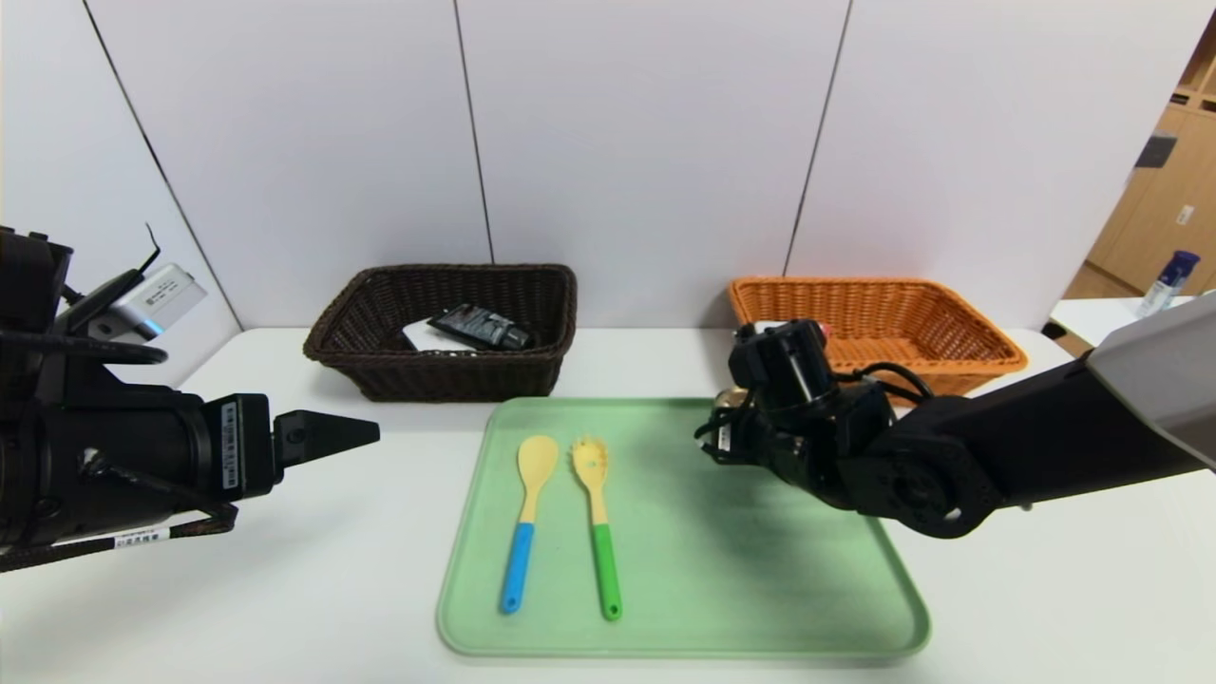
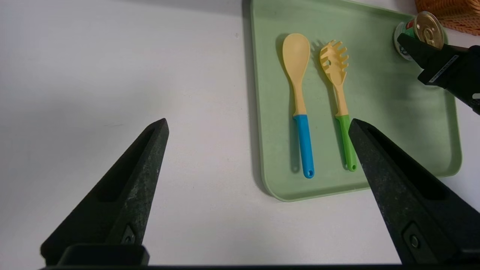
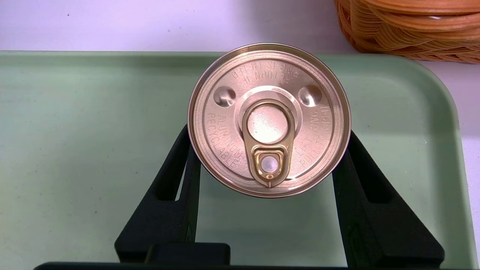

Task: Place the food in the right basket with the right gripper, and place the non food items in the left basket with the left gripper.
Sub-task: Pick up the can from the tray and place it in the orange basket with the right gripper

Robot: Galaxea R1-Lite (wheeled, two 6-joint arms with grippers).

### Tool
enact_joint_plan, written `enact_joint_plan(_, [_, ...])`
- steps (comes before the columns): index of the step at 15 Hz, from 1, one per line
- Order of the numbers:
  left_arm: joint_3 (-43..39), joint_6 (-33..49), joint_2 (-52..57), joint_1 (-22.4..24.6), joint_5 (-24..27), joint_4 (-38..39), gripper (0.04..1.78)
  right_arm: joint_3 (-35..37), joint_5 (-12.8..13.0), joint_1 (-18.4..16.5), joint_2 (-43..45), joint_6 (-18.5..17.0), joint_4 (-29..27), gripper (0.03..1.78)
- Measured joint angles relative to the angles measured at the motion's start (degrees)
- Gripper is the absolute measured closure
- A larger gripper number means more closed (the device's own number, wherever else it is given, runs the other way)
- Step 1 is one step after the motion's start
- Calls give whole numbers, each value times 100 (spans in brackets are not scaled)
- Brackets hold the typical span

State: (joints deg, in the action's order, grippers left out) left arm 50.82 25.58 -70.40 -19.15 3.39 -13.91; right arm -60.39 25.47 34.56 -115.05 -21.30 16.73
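Shiny gold metal tin lid (image 3: 269, 120); matt green plastic tray (image 1: 760, 608); woven wicker baskets, brown (image 1: 380, 361) and orange (image 1: 950, 342); smooth white bench (image 1: 285, 589).

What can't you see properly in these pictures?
- Tin: the right wrist view shows only its gold lid, which hides the sides; in the head view the right gripper covers most of it.
- White case: head view, partly under the dark tube in the brown basket.
- Orange basket: head view, the right arm blocks its near corner.
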Motion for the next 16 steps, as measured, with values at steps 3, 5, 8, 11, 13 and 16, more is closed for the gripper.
enact_joint_plan(3, [-6, 0, 0, 0, 2, 0, 13, 41, -24, 28, 100, -2, -28, 84])
enact_joint_plan(5, [-27, 0, 1, 0, 2, 0, 13, 146, -52, 85, 273, -9, -52, 84])
enact_joint_plan(8, [-44, 2, 1, 0, 2, 0, 13, 463, -107, 271, 692, -22, -88, 84])
enact_joint_plan(11, [-44, -6, 0, 0, 0, 0, 13, 728, -419, 407, 1214, -39, -113, 84])
enact_joint_plan(13, [-44, -6, -5, 0, 2, 0, 13, 773, -607, 386, 1556, -30, -113, 84])
enact_joint_plan(16, [-41, -6, -11, 0, 2, 0, 13, 450, -850, -33, 1953, 402, -124, 84])
